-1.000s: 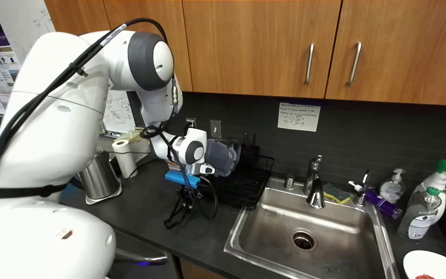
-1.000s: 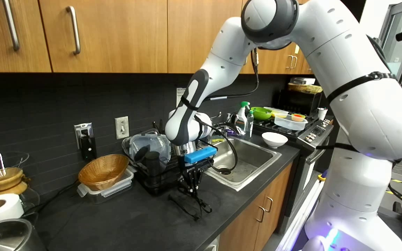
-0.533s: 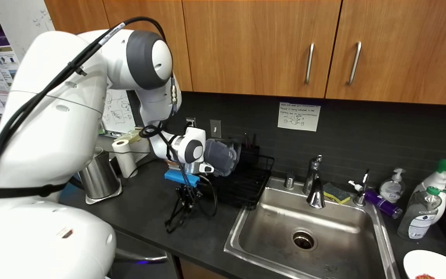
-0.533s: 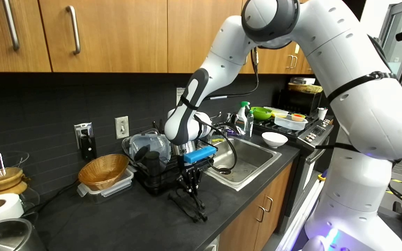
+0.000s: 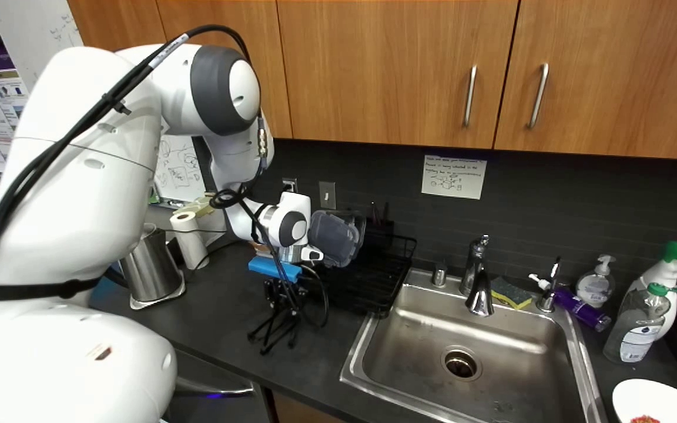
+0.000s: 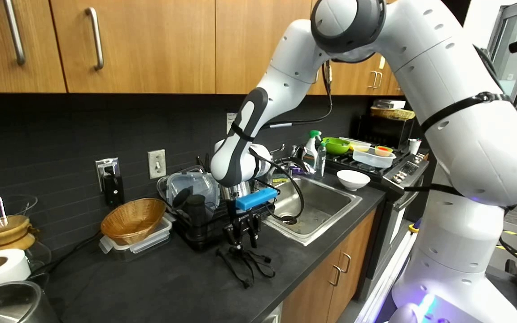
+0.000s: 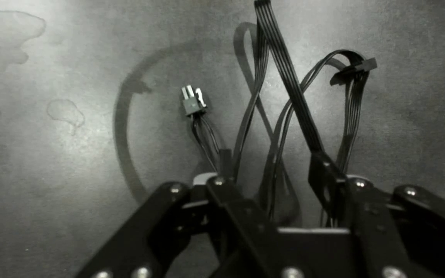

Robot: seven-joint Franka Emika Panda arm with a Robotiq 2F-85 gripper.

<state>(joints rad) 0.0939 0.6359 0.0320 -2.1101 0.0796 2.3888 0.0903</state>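
Claw (image 7: 272, 166) spread apart near the sink (image 5: 409, 346), gripping nothing | black cables (image 7: 296, 92) also sink-side, probably super light and floppy | best pinched mid-bundle, not by the plugs (image 7: 194, 105)

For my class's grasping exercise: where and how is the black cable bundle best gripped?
Probably the gathered upper part of the black cable bundle, taken from above by the gripper: its strands converge there at the open jaws but splay outward below, over the counter.
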